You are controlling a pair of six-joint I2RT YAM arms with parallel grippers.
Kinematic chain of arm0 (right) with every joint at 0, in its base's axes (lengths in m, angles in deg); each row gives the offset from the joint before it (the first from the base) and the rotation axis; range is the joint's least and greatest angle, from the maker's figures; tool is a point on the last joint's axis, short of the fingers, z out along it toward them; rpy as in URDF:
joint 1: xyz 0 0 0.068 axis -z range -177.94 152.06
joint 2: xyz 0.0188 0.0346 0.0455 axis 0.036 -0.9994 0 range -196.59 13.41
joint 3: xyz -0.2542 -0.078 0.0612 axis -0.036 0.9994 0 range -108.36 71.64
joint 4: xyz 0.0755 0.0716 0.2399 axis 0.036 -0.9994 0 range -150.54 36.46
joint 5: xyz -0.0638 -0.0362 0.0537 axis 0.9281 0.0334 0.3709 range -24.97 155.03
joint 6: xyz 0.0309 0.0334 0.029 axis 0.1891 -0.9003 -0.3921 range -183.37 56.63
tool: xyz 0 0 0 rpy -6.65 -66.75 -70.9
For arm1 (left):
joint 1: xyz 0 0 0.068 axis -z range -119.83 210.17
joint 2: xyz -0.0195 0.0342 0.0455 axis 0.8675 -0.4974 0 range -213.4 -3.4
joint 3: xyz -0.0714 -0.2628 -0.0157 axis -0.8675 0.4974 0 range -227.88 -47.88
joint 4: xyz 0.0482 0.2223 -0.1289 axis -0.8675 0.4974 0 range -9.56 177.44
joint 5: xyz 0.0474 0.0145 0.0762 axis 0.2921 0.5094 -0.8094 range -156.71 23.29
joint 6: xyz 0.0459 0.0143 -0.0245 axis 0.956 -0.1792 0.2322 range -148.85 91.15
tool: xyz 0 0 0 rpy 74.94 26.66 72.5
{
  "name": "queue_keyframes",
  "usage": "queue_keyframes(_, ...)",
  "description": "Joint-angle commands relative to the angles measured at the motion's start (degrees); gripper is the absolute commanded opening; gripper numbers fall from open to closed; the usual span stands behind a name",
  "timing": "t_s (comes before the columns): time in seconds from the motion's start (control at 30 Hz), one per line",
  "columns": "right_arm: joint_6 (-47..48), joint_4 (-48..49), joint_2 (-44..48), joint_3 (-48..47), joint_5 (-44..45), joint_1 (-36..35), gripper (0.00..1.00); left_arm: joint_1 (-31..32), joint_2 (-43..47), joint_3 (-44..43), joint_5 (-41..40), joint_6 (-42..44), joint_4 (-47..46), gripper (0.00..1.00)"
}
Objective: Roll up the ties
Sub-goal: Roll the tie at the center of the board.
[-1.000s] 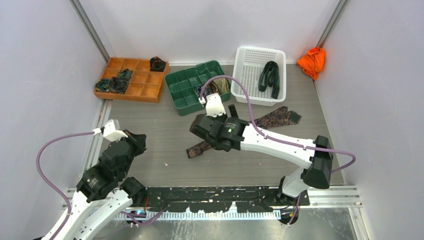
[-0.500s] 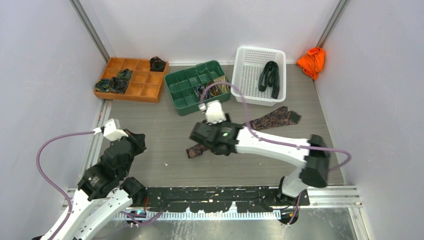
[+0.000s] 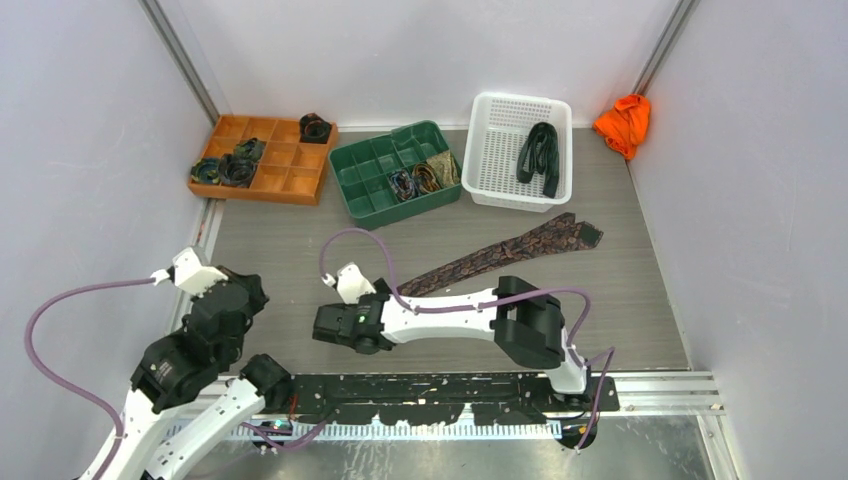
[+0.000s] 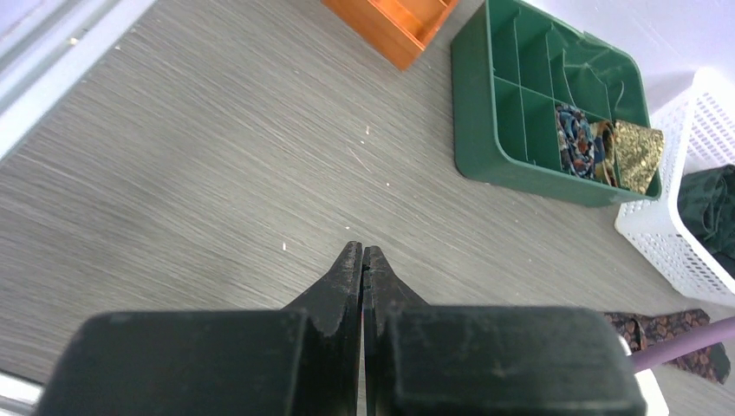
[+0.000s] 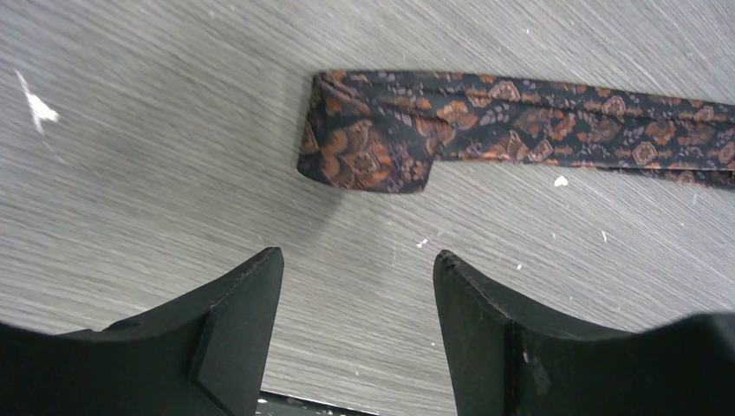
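A dark brown patterned tie (image 3: 500, 255) lies flat and diagonal across the table, its wide end toward the right. Its narrow end (image 5: 364, 156) is folded over on itself. My right gripper (image 3: 325, 328) sits low near the table's front edge, open (image 5: 355, 260), with bare tabletop between its fingers and the folded end a short way ahead. My left gripper (image 3: 250, 292) hovers at the front left, shut on nothing (image 4: 362, 253). A dark green tie (image 3: 540, 155) lies in the white basket (image 3: 490, 150). Rolled ties sit in the orange tray (image 3: 290, 180) and the green tray (image 3: 365, 190).
An orange cloth lump (image 3: 624, 122) lies at the back right corner. The trays and basket line the back of the table. A black rail (image 3: 450, 385) runs along the near edge, close under my right gripper. Grey walls close in both sides.
My right arm has swung from over the tie's narrow end toward the front left, leaving that end folded on the table. My left arm has drawn back toward the left.
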Motion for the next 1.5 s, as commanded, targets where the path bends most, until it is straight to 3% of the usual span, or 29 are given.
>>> queue_keyframes(0.0,1.11,3.44,-1.38,-4.83,0.50,0.82,0.70,-0.18,1.14,-3.33,-5.05,-0.79,3.86,0.01)
queue_keyframes(0.37,0.60,5.08,-5.99,-6.50,-1.68,5.79,0.68,-0.14,8.20,-3.69,-6.97,3.12,4.58,0.02)
queue_keyframes(0.67,1.37,9.04,-6.40,-5.12,-8.07,8.85,0.58,-0.19,9.96,-1.59,-6.35,4.33,3.19,0.02)
queue_keyframes(0.8,-1.30,4.39,-7.00,-6.87,-3.11,8.22,0.62,-0.19,10.39,-1.70,-6.47,4.76,3.46,0.02)
queue_keyframes(1.07,-0.10,4.26,-2.83,-6.11,3.11,5.62,0.70,-0.12,11.33,-1.27,-5.39,4.66,3.58,0.02)
queue_keyframes(1.47,-1.18,4.28,-6.96,-7.31,-0.10,6.62,0.66,-0.14,12.00,-1.31,-4.27,4.51,3.70,0.02)
